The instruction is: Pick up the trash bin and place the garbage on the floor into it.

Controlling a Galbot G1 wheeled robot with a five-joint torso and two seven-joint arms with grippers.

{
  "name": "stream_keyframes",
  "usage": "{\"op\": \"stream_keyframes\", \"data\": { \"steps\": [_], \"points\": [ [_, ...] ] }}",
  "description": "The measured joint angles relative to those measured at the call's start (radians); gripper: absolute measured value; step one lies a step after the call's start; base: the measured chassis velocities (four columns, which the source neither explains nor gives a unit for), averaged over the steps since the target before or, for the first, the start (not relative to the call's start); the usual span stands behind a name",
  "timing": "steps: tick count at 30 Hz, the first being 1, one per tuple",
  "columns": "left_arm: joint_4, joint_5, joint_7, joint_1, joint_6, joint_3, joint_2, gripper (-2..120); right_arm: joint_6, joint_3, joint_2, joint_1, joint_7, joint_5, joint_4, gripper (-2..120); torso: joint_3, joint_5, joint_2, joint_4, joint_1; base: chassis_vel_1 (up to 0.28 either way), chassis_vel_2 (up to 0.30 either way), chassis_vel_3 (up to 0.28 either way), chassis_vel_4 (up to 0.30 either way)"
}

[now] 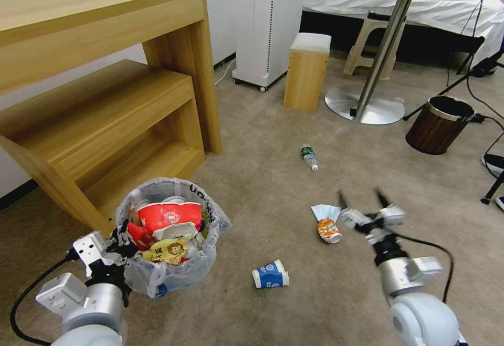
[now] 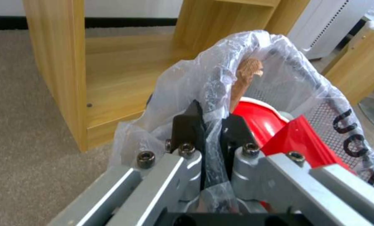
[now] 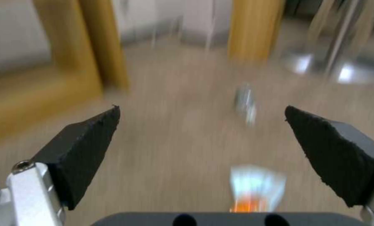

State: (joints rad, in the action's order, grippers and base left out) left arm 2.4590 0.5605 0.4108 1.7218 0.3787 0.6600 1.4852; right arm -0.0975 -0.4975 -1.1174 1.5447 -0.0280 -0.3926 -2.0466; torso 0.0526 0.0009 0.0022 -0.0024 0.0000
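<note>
Nearest, at about 7 o'clock in the head view, the left gripper [image 1: 122,234] is clamped on the rim of the trash bin [image 1: 169,278]. Its 2 black fingers [image 2: 187,127] pinch the liner and the mesh wall together, apparently so the bin can be carried along as a receptacle. The bin is already well filled: a red-white paper bowl [image 1: 170,216] and a yellow wrapper [image 1: 169,250] sit on top.

Further out, near 5 o'clock, the right gripper [image 1: 362,197] hangs well above the floor [image 1: 273,199] with its jaws spread wide and nothing between them. It is just right of an orange packet [image 1: 329,230] lying against a pale paper scrap [image 1: 325,211], so that packet looks like its target.

Between the 2 arms, a blue-white cup [image 1: 270,274] lies on its side on the carpet.

Beyond, toward 12 o'clock, a small plastic bottle [image 1: 309,157] lies well apart from the rest. At least 3 pieces remain to be collected.

The wooden desk [image 1: 105,73] stands at 10 o'clock, and a dark brown bin [image 1: 438,125] at 2 o'clock.
</note>
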Motion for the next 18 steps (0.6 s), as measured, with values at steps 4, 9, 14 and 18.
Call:
{"op": "stream_keyframes", "data": {
  "steps": [4, 9, 14, 18],
  "points": [
    [-0.006, 0.005, 0.0, -0.009, 0.0, 0.01, -0.004, 3, -0.143, 0.047, 0.033, -0.047, 0.02, -0.011, 0.071, 100, 0.0, 0.0, 0.0, -0.0001, 0.0, 0.0, 0.0, 0.0, 0.0],
    [-0.017, 0.009, -0.001, -0.011, -0.001, 0.015, -0.004, 3, -0.204, 0.085, 0.031, -0.122, 0.163, -0.047, 0.205, 100, 0.0, -0.0001, 0.0, 0.0, 0.0, 0.0, 0.0, 0.0, 0.0],
    [-0.018, 0.005, -0.002, -0.015, -0.002, 0.006, 0.0, 3, -0.149, 0.105, 0.017, -0.177, 0.313, 0.048, 0.31, 100, 0.0, 0.0, 0.0, 0.0, 0.0, 0.0, 0.0, 0.0, 0.0],
    [-0.016, -0.007, -0.002, -0.016, -0.003, -0.001, 0.007, 3, -0.054, 0.102, 0.009, -0.251, 0.583, 0.203, 0.413, 100, 0.0, 0.0, 0.0, -0.0002, 0.0, 0.0, 0.0, 0.0, 0.0]
  ]
}}
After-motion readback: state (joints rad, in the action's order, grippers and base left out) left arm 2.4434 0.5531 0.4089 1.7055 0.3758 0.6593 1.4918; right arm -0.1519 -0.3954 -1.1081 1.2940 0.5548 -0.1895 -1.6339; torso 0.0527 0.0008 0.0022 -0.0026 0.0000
